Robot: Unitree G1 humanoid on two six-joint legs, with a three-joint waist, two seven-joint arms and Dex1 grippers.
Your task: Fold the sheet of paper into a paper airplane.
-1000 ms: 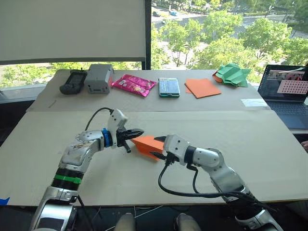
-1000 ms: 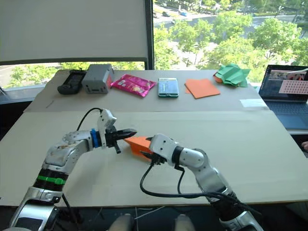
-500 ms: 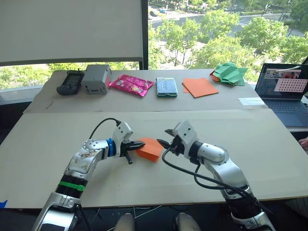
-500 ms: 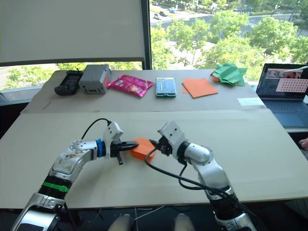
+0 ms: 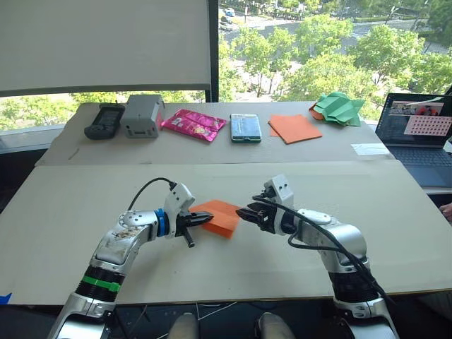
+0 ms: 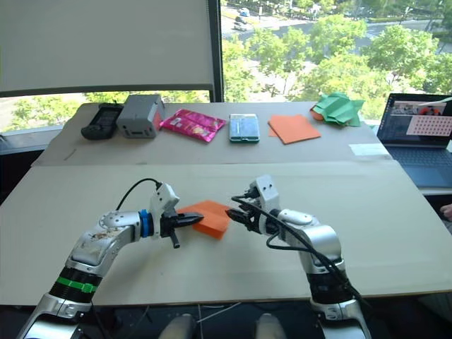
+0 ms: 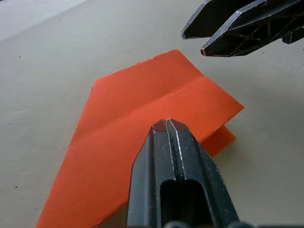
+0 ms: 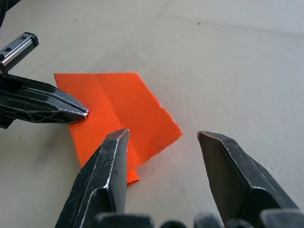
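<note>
On the far left of the back bench [image 5: 70,152] lies a black device [image 5: 104,121], and next to it stands a grey box [image 5: 143,115]. Then come a pink packet [image 5: 193,123], a flat blue-green box, a smooth orange paper [image 5: 296,128], a green paper heap [image 5: 340,109] and, at the right edge, a laptop [image 5: 417,134].

On the near bench, the left gripper [image 5: 205,219] has its fingers pressed together, and their tips are at the left part of the sheet of paper [image 5: 220,217]. I cannot tell whether they pinch its edge or only press on it. The sheet is folded and hangs tilted above the middle of the bench, between the two grippers, with a crease along it. The right gripper [image 8: 164,142] is just beside the right edge of the sheet, its fingers wide apart and holding nothing.
</note>
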